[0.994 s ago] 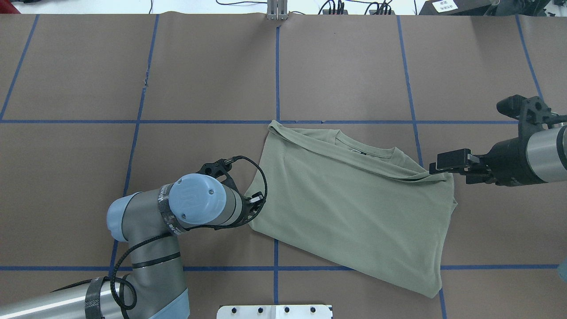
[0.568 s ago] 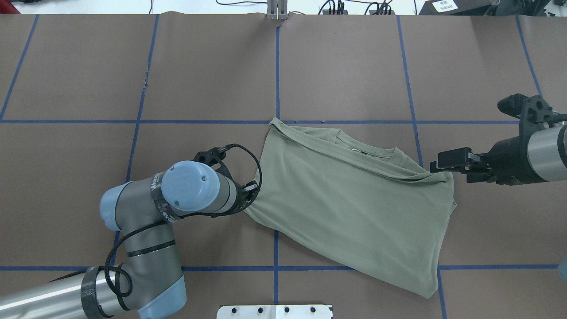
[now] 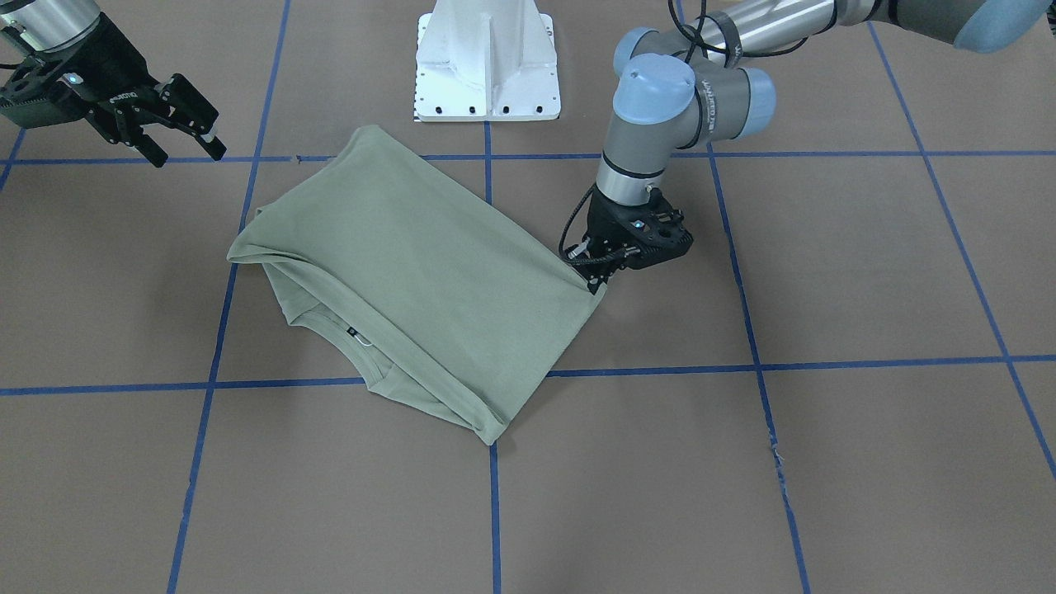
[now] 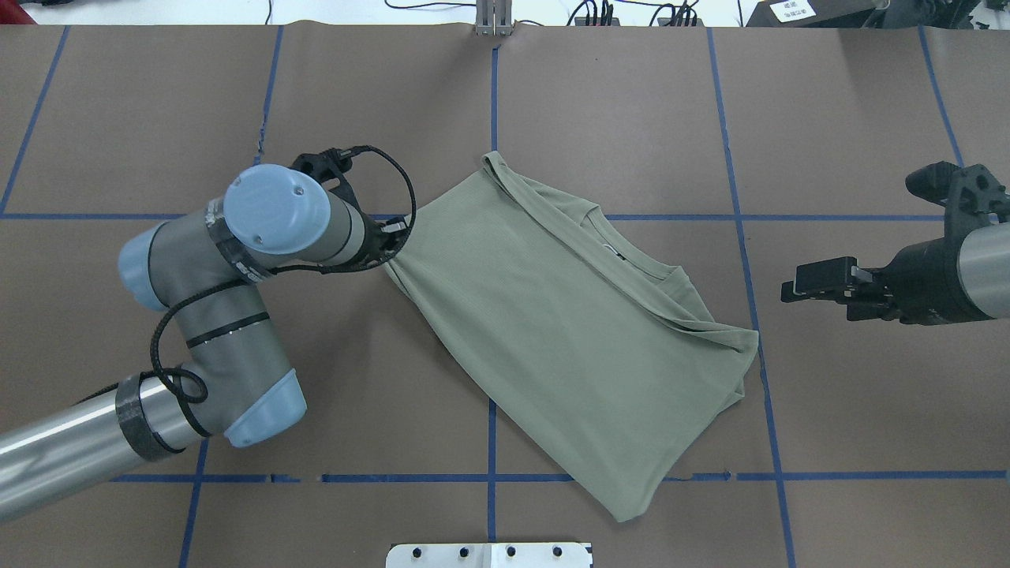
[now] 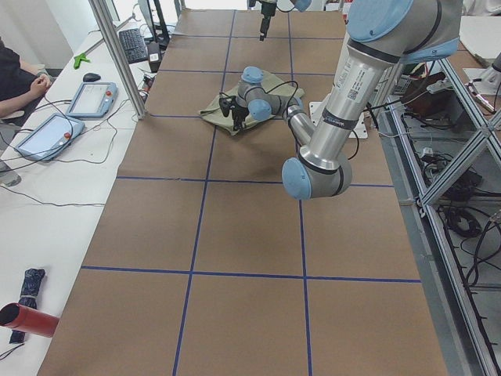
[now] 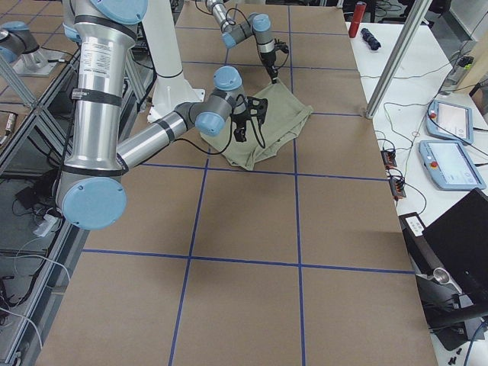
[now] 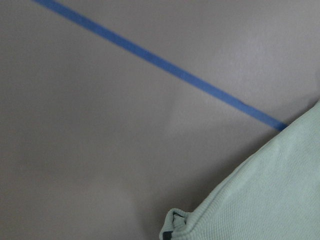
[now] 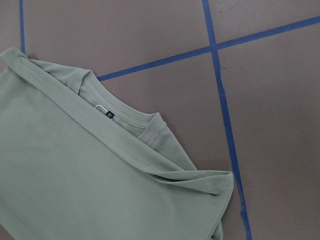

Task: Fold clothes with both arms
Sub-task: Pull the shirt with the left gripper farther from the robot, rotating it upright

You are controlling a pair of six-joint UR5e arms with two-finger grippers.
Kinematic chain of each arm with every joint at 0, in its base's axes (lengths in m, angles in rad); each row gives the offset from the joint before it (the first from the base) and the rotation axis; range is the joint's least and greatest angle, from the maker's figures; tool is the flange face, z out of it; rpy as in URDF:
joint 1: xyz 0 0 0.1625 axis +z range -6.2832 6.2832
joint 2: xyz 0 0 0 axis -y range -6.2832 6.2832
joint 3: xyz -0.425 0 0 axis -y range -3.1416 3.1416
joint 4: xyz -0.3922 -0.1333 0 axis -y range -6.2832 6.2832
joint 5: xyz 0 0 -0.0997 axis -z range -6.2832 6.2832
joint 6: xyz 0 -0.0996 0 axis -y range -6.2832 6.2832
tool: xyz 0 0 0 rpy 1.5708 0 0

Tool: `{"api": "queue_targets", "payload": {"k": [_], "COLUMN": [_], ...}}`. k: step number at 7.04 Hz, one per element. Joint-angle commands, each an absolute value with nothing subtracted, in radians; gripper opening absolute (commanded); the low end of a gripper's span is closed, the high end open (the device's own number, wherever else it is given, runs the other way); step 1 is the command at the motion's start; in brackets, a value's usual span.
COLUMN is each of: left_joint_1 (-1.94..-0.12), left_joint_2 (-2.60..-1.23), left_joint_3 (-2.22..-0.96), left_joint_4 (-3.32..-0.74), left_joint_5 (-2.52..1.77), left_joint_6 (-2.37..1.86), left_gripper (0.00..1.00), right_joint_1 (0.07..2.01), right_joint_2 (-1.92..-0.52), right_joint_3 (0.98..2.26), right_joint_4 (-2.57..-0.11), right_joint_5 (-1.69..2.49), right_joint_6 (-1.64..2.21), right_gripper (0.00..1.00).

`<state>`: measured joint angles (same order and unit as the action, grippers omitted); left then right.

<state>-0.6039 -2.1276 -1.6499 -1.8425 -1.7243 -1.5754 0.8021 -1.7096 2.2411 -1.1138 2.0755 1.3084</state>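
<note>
**Front-facing view.** The brown paper-covered desk (image 3: 825, 462) is gridded with blue tape lines (image 3: 742, 364). On it a sage-green knit shirt (image 3: 412, 272) lies flat, folded into a slanted rectangle, in front of the white metal base pedestal (image 3: 487, 62). Its ribbed round collar (image 3: 326, 323) and small black neck label (image 3: 350, 332) peek out from under the folded-over top layer. The left tool (image 3: 596, 283) points down with its fingers pressed together, pinching the shirt's corner on that arm's side. The right tool (image 3: 188, 155) hangs apart from the cloth with its fingers spread.

**Overhead view.** The shirt (image 4: 568, 339) lies diagonally over a tape crossing near the desk's middle. The left tool (image 4: 392, 243) is mostly hidden under its grey wrist and light-blue joint cap (image 4: 276, 209), with a black cable looped around it. The right tool (image 4: 791, 288) sits clear of the nearest shirt corner.

**Left side view.** The near arm blocks much of the shirt (image 5: 213, 112). Beside the desk are two tablets (image 5: 92, 98), a keyboard (image 5: 135, 45), a person's forearm (image 5: 19, 86) and a red cylinder (image 5: 27, 319).

**Right side view.** The shirt (image 6: 286, 114) shows behind the near arm's wrist. Tablets (image 6: 446, 118) and a dark laptop (image 6: 457, 236) lie on the side bench.

**Left wrist view.** A fine-ribbed shirt corner (image 7: 270, 190) with a rolled hem is held up off the smooth brown paper, and a tape line runs behind it.

**Right wrist view.** The shirt's (image 8: 75, 175) collar end lies in soft, overlapping folds, with the label (image 8: 108, 114) showing.
</note>
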Motion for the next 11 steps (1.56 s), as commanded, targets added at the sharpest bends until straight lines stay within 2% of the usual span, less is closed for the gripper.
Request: {"api": "queue_targets", "payload": {"k": [1,2,4,7,8,9,11], "left_joint_1": [-0.708,-0.751,-0.775,-0.772,-0.773,-0.773,-0.784], "left_joint_2": [-2.135,-2.176,-2.364,-2.537,-2.539,-2.537,-2.539], "left_joint_3": [-1.503,-1.377,-1.106,-0.831,-0.825,-0.824,-0.828], "left_joint_4": [-1.959,-2.082,-2.245,-2.432,-2.448,-2.448,-2.448], "left_joint_5": [-1.723,-1.721,-1.65,-1.559,-1.527,-1.525,-1.534], "left_joint_6": [-1.467,-1.436,-1.43,-1.427,-1.427,-1.375,-1.35], "left_gripper": [0.0,0.0,0.0,0.0,0.26,0.99,1.0], "right_joint_1": [0.804,0.802,0.802,0.814,0.818,0.818,0.827], "right_joint_2": [-1.703,-1.701,-1.701,-1.703,-1.701,-1.703,-1.697], "right_joint_3": [2.241,2.241,2.24,2.244,2.244,2.243,2.241], "right_joint_4": [-1.114,-1.114,-1.114,-1.114,-1.114,-1.114,-1.115], "right_joint_5": [2.075,2.074,2.074,2.075,2.074,2.074,2.069], "right_joint_6": [1.307,1.307,1.308,1.308,1.308,1.308,1.308], "right_gripper": [1.0,1.0,1.0,1.0,1.0,1.0,1.0]}}
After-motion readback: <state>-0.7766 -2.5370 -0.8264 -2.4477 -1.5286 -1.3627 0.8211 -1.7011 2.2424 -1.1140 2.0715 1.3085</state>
